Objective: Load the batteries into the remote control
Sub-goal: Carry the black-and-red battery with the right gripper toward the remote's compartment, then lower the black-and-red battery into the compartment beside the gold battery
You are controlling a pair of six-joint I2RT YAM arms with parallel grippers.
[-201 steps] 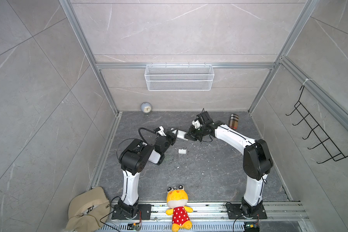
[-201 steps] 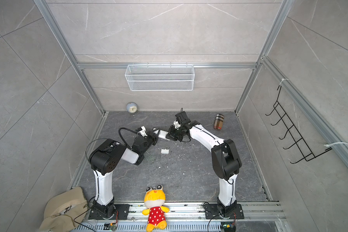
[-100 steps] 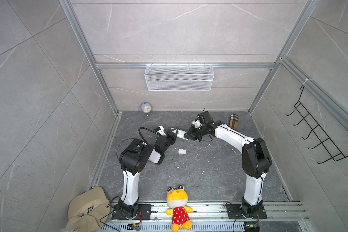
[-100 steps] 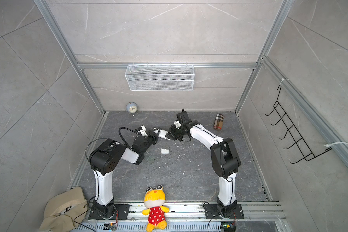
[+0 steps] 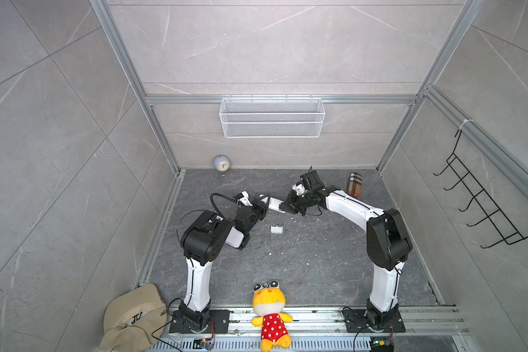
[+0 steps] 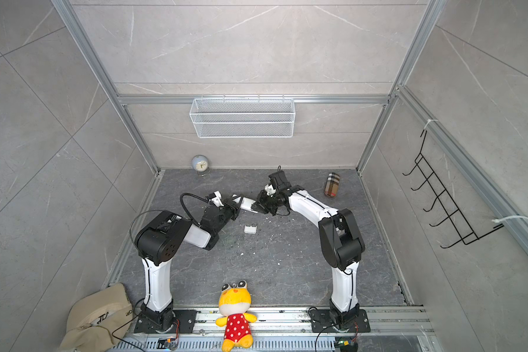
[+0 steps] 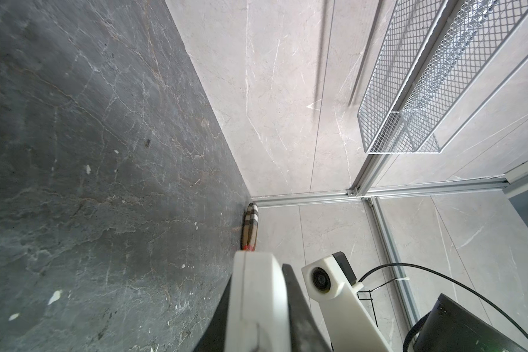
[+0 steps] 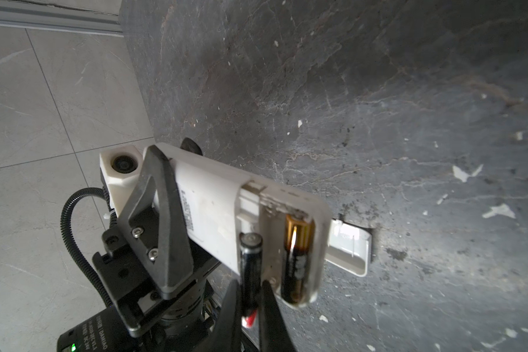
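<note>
Starting up front by the rail, there's a yellow plush toy (image 5: 270,307) and a tan cap (image 5: 131,314) at the near edge. A bit further in, a small white cover (image 5: 276,229) lies on its own on the dark surface (image 5: 317,268).

Just past that, the two arms meet. The left hand (image 5: 263,202) is clamped tight on the remote (image 8: 214,207), gripping the end away from the battery bay. The remote's back faces the right wrist camera, and the bay is uncovered. One battery (image 8: 296,262) already sits in the outer slot.

The right hand (image 8: 251,292) is nearly closed, pinching the other battery (image 8: 250,262) between its fingertips. That battery's metal end is right at the empty slot beside the seated one. Honestly can't tell if it's actually touching the bay.

Back by the wall there's a little clock (image 5: 221,164) and a plaid pouch (image 5: 354,185), with a wire basket (image 5: 272,117) hung above them.
</note>
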